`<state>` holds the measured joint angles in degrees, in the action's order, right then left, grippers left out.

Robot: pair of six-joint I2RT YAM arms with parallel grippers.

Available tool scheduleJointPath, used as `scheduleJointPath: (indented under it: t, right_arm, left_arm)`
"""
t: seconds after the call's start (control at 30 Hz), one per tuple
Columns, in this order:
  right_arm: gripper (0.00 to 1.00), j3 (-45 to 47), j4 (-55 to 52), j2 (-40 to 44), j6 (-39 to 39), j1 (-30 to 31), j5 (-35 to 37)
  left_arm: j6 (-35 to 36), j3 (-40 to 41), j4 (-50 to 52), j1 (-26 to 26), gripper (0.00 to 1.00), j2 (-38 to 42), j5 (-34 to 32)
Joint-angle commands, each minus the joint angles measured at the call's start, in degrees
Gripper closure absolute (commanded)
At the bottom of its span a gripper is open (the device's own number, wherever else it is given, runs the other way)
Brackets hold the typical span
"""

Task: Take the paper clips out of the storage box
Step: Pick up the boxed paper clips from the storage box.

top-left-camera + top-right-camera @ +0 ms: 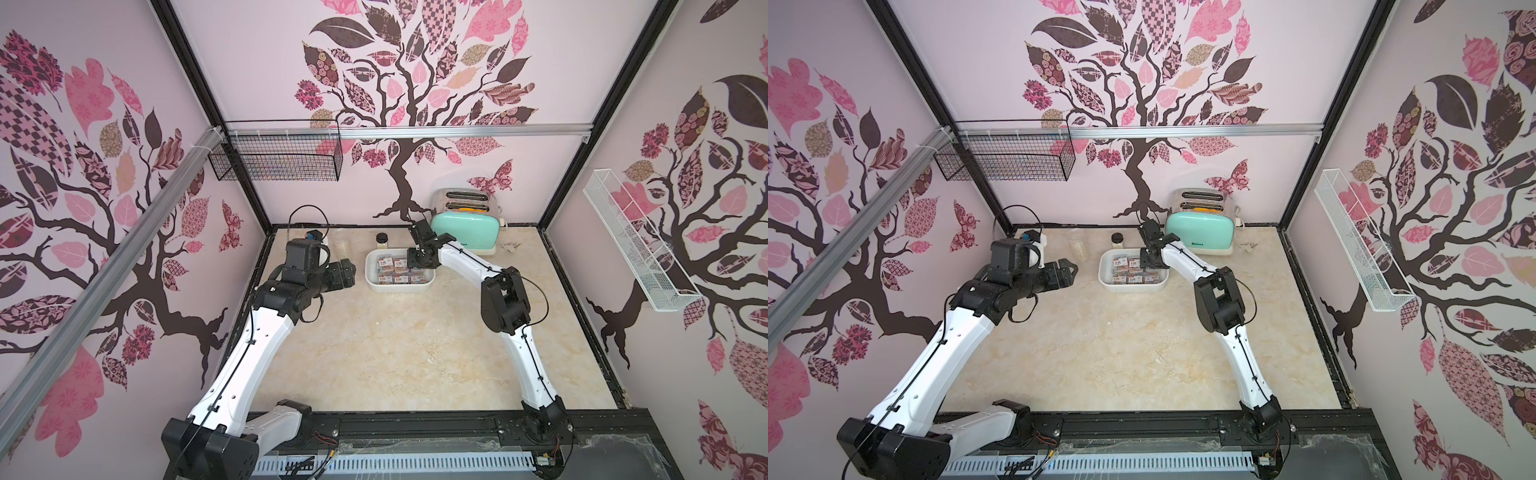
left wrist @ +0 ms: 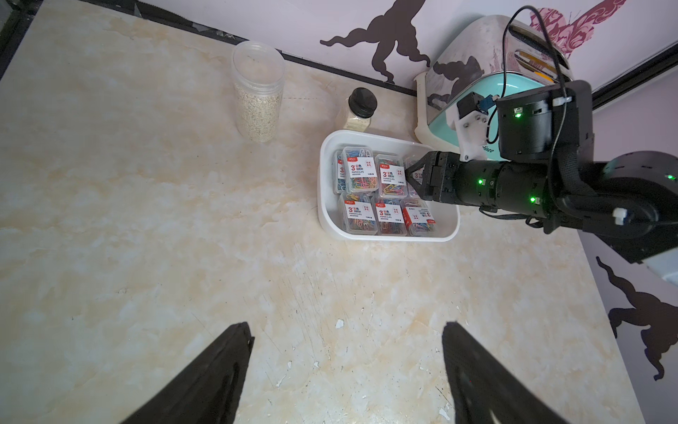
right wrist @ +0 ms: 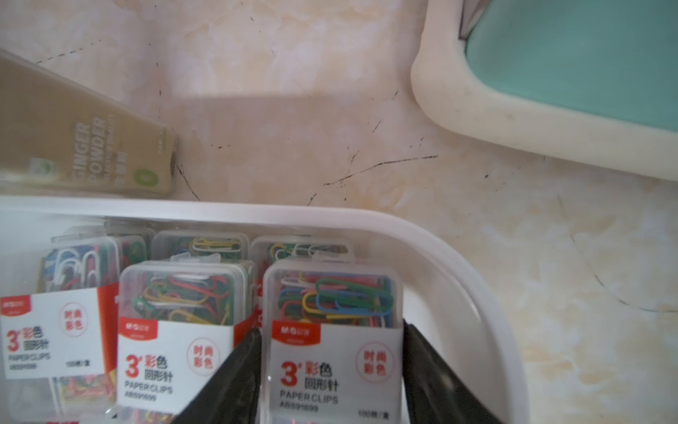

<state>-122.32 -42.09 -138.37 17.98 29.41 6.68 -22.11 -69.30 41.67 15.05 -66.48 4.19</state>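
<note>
Bracketing one paper clips case (image 3: 332, 330) in the storage box (image 3: 458, 257): right fingers (image 3: 238, 378), touching; left fingers (image 2: 205, 378) wide.

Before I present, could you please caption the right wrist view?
The right gripper flanks a corner paper clip case inside the white storage box, toaster beyond.

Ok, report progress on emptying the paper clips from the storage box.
Done: nothing; no case lies on the table, all visible cases sit in the storage box. In hand: right end effector straddles the corner case by the toaster; firm grip unclear. Left end effector open over the table. To do: every case.
</note>
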Motion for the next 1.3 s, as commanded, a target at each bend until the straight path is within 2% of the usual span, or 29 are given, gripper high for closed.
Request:
scheduleJointPath:
  t: [0.0, 0.1, 0.2, 0.47, 1.27]
  right_arm:
    - [0.42, -1.52, -0.27, -2.14, -0.17, 0.30, 0.42]
    - [0.41, -1.63, -0.53, -2.46, -0.13, 0.30, 0.18]
    - [0.52, -1.53, -0.46, -2.44, -0.20, 0.30, 0.09]
    - [0.56, -1.33, 0.00, -0.78, -0.84, 0.30, 0.24]
    - [0.59, 0.79, 0.12, 6.92, -1.94, 0.39, 0.96]
  left_arm:
    - [-0.16, 0.21, -1.15, 0.29, 0.13, -0.23, 0.47]
    - [-0.22, 0.22, -1.32, 0.22, 0.13, -0.24, 0.52]
    - [-0.16, 0.26, -1.24, 0.24, 0.13, -0.23, 0.56]
    - [-0.29, 0.48, -1.56, 0.33, 0.13, -0.38, 1.01]
    - [0.14, 0.30, -1.99, 0.46, 0.13, 0.05, 0.69]
